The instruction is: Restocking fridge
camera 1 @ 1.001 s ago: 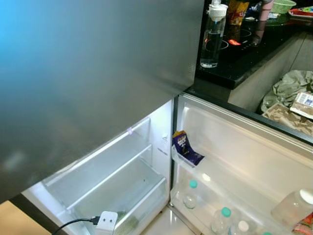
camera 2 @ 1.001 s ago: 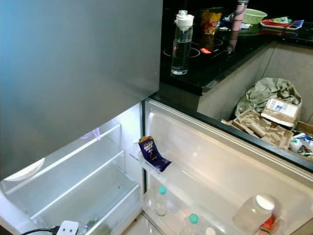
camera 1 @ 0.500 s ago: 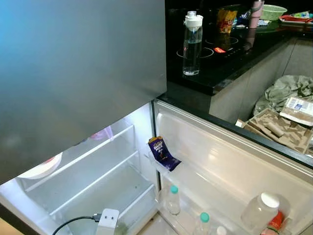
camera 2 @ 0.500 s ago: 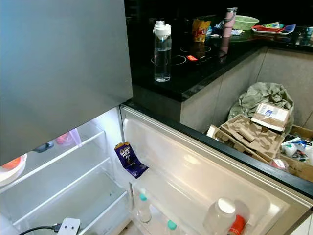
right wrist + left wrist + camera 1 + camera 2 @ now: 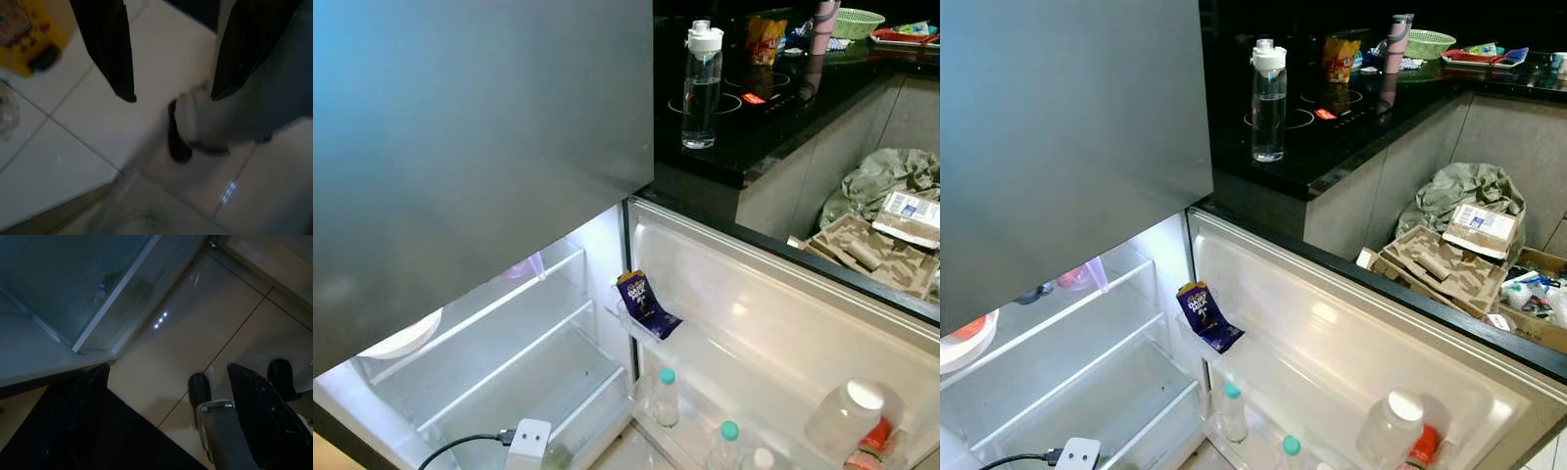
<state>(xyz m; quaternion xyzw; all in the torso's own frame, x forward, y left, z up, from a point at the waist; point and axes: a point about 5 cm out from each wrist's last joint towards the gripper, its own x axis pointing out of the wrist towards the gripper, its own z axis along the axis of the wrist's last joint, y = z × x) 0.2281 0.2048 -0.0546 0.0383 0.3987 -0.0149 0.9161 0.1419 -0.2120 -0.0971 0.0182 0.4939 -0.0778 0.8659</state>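
The fridge door (image 5: 1351, 333) is standing wide open, its shelves carrying a purple chocolate packet (image 5: 1203, 315), teal-capped bottles (image 5: 1232, 411) and a white-lidded jar (image 5: 1391, 428). A clear water bottle (image 5: 1267, 101) is sitting on the black counter (image 5: 1332, 137) above. Both arms are hanging idle over the tiled floor (image 5: 195, 342) — left gripper (image 5: 166, 396) fingers spread apart, right gripper (image 5: 171, 73) fingers likewise parted, gripping nothing

On the black counter (image 5: 1351, 147) stands a clear water bottle (image 5: 1268, 98) with a white cap, upright. Behind it are a yellow snack bag (image 5: 1340, 57), a pink tumbler (image 5: 1397, 41) and a green basket (image 5: 1428, 43). Beside the counter, crushed cardboard (image 5: 1440, 264) lies near a grey-green sack (image 5: 1464, 191).
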